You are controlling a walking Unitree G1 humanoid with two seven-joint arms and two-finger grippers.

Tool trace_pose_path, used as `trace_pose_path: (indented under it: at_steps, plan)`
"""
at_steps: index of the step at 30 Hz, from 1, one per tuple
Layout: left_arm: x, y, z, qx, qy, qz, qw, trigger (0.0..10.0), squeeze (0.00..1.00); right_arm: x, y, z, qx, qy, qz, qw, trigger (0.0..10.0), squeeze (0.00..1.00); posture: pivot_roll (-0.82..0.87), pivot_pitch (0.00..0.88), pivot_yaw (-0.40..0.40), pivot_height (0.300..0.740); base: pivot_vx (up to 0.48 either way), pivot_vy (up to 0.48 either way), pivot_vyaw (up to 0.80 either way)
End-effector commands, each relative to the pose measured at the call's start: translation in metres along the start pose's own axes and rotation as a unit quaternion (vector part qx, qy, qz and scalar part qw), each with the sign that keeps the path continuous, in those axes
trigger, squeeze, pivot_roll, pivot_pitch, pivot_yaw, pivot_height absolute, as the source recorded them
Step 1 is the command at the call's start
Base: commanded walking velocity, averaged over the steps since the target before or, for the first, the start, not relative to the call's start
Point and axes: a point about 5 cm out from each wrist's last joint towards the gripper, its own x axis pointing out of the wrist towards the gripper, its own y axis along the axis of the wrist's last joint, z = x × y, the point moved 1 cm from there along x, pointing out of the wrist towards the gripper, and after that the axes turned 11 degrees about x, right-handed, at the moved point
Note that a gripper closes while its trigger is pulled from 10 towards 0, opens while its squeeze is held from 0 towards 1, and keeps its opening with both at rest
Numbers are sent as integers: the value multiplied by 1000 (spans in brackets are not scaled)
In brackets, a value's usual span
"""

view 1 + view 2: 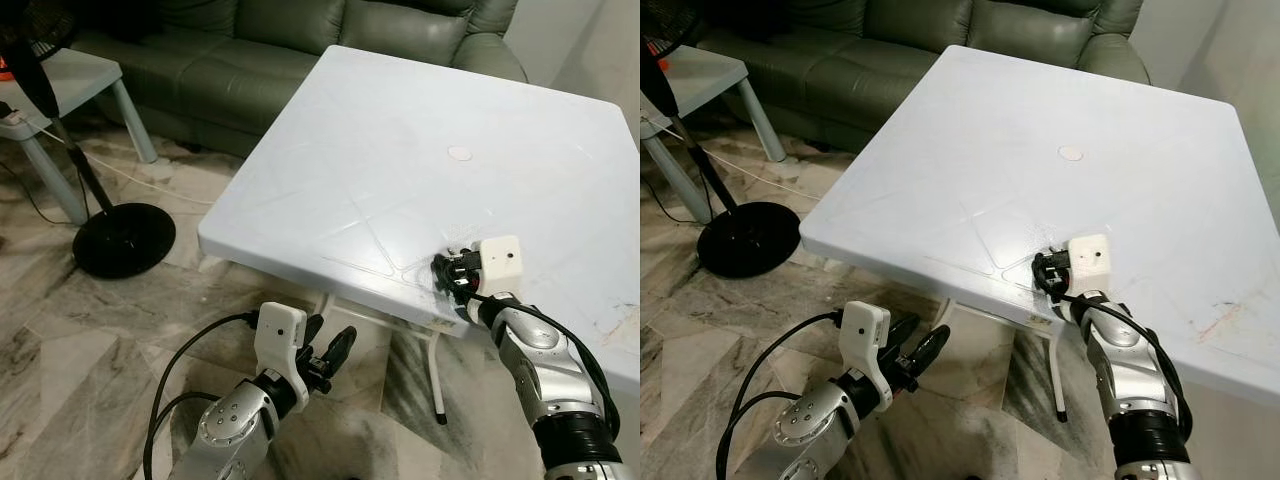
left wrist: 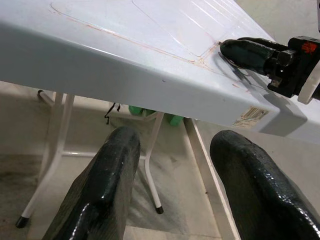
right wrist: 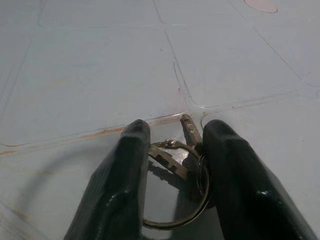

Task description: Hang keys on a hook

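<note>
A: Right wrist view put the keys (image 3: 176, 156) flat on the white table (image 1: 400, 150), near its front edge, at about seven o'clock from the small round cap (image 1: 460, 153).

B: And the right gripper (image 3: 172, 165)?

A: Its fingers stood parted on either side of the bunch and ring, not yet pinching.

B: Best to close low, catching ring and blades together, I'd judge.

A: Agreed. The left gripper (image 2: 175, 185) hung spread below the table edge, idle.
</note>
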Motion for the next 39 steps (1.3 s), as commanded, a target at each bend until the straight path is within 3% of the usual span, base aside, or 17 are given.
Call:
trace_pose_path:
  at_steps: [1, 13, 15, 16, 17, 18, 19, 25, 26, 27, 32, 33, 39]
  plan:
    - [0, 1, 5, -2, -6, -2, 1000, 10000, 0, -3, -10, 6, 2, -9, -24, 1000, 0, 0, -16, 237, -69, 740, 0, 0, 0]
    - [1, 1, 6, -5, -5, -1, 1000, 10000, 0, -2, -8, 7, -2, -14, -19, 1000, 0, 0, -16, 237, -71, 740, 0, 0, 0]
    - [1, 1, 6, -6, -5, -1, 1000, 10000, 0, -2, -8, 7, -4, -14, -21, 1000, 1804, 0, -16, 237, -71, 740, 0, 0, 0]
    - [1, 1, 6, -6, -5, 0, 1000, 10000, 0, -2, -8, 8, -5, -14, -23, 1000, 5412, 0, -16, 238, -71, 740, 0, 0, 0]
    - [1, 1, 6, -6, -5, 0, 1000, 10000, 0, -1, -8, 8, -6, -15, -24, 1000, 7765, 0, -16, 237, -71, 740, 0, 0, 0]
    - [1, 2, 6, -6, -5, 0, 1000, 10000, 0, -1, -8, 9, -8, -17, -23, 1000, 9412, 0, -15, 238, -72, 740, 0, 0, 0]
    - [1, 2, 6, -7, -5, 0, 1000, 10000, 0, -1, -7, 10, -11, -20, -22, 1000, 10000, 0, -15, 238, -72, 740, 0, 0, 0]
    - [1, 1, 7, -8, -4, 0, 1000, 10000, 0, 0, -6, 11, -7, -20, -15, 1000, 10000, 0, -14, 236, -74, 740, 0, 0, 0]
    - [1, 2, 7, -8, -4, 0, 1000, 10000, 0, 0, -5, 11, 15, -16, -10, 1000, 10000, 0, -14, 236, -74, 740, 0, 0, 0]
    - [1, 2, 7, -8, -4, 1, 1000, 10000, 0, 0, -2, 15, 41, -28, 4, 999, 10000, 1000, -13, 234, -74, 740, 0, 0, 0]
    - [1, 2, 7, -8, -4, 1, 1000, 10000, 0, 1, 1, 17, 19, -39, 10, 999, 10000, 1000, -13, 234, -74, 740, 0, 0, 0]
    - [1, 2, 7, -8, -4, 1, 1000, 10000, 0, 0, 4, 17, 18, -29, 25, 999, 10000, 0, -13, 232, -74, 740, 0, 0, 0]
    - [2, 2, 7, -8, -5, 1, 1000, 10000, 0, -1, 9, 22, 29, -24, 44, 998, 10000, 0, -14, 230, -74, 740, 0, 0, 0]
